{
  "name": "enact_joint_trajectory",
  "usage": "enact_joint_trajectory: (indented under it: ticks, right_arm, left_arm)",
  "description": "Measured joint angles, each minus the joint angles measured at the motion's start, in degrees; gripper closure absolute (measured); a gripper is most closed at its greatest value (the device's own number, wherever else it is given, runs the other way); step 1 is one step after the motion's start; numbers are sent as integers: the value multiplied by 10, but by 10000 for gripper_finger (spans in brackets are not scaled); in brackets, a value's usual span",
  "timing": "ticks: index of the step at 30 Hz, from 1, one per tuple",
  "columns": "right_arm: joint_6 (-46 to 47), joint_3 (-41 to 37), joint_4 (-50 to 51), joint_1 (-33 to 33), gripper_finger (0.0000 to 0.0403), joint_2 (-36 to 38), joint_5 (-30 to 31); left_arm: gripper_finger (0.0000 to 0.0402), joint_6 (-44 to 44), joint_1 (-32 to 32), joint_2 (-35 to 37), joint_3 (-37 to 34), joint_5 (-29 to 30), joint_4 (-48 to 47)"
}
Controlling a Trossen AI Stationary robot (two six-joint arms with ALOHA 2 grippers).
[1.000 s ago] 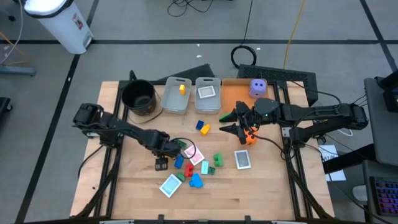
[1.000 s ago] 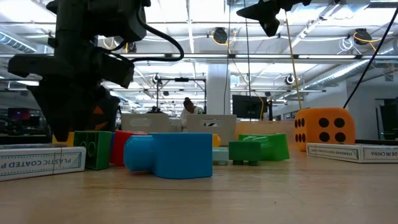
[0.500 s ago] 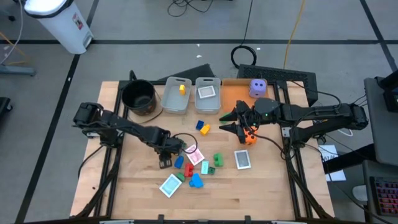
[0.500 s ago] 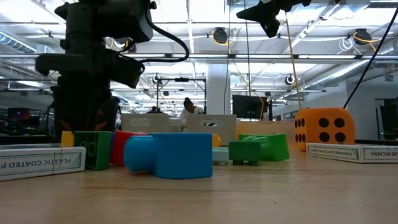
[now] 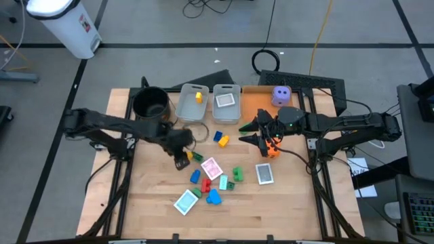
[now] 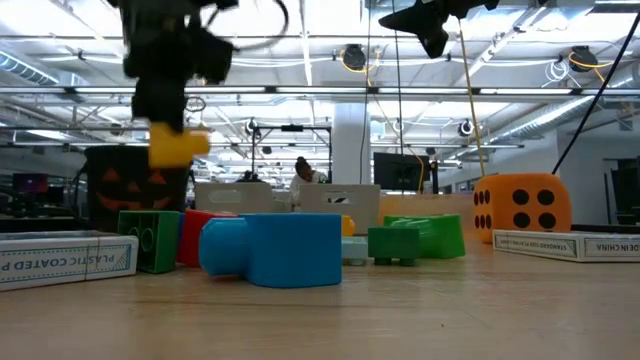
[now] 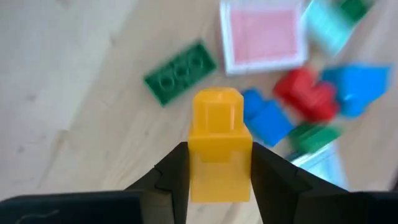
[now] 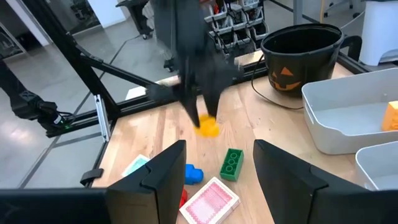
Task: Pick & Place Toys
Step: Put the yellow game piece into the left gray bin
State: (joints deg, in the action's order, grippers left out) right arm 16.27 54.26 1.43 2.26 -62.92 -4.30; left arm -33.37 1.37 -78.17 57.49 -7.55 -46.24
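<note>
My left gripper (image 5: 181, 157) hangs over the table's middle left, shut on a yellow block (image 7: 219, 149), which also shows in the low view as the yellow block (image 6: 178, 146) well above the table. Below it lie a flat green block (image 7: 180, 79), a pink card (image 7: 264, 34), blue blocks (image 7: 267, 118) and a red block (image 7: 305, 96). My right gripper (image 5: 245, 133) hovers open right of centre, beside an orange die (image 5: 272, 150) that rests on the table. My left gripper pinches the yellow block by two opposite sides of its wider body (image 7: 217, 171) between its two fingers. The fingers slant steeply down from above. The block is lifted clear of the table, its narrow stud end (image 7: 216, 109) pointing away from the gripper.
At the far edge stand a black pot (image 5: 150, 105), two clear bins (image 5: 192, 112) (image 5: 226, 112) holding a yellow block and a card, and an orange tray (image 5: 258, 103) with a purple die (image 5: 281, 95). More cards (image 5: 264, 173) (image 5: 184, 201) and blocks lie near the middle.
My left gripper has taken hold of the yellow block on the table beside the pile, then risen and gone toward the far edge with its wrist rolling. The block has been lifted clear of the table. The other toys and my right arm have stayed put.
</note>
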Motion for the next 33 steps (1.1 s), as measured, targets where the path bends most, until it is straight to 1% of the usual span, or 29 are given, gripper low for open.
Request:
enact_joint_trajectory:
  ticks: [3,7,11,13,17,23,29,33]
  right_arm:
    - [1,0,-5,0,222,0,-2]
    - [11,0,-28,0,222,0,-3]
    - [30,0,-79,0,222,0,-4]
    - [45,0,-106,0,222,0,-5]
    - [54,0,-152,0,222,-3,-35]
    - [88,-1,-206,0,222,-20,-40]
    - [120,-1,-243,0,222,-46,-51]
    - [134,-1,-261,0,222,-58,-52]
  left_arm:
    - [267,-23,-18,55,10,20,27]
    - [257,-49,-31,123,12,69,101]
    - [253,-54,-38,158,12,107,194]
    - [259,-51,-41,163,12,110,244]
    - [266,-34,-45,156,12,111,357]
    - [253,-11,-45,109,13,112,505]
    - [264,-2,-43,52,12,106,612]
    - [256,-3,-37,26,12,106,655]
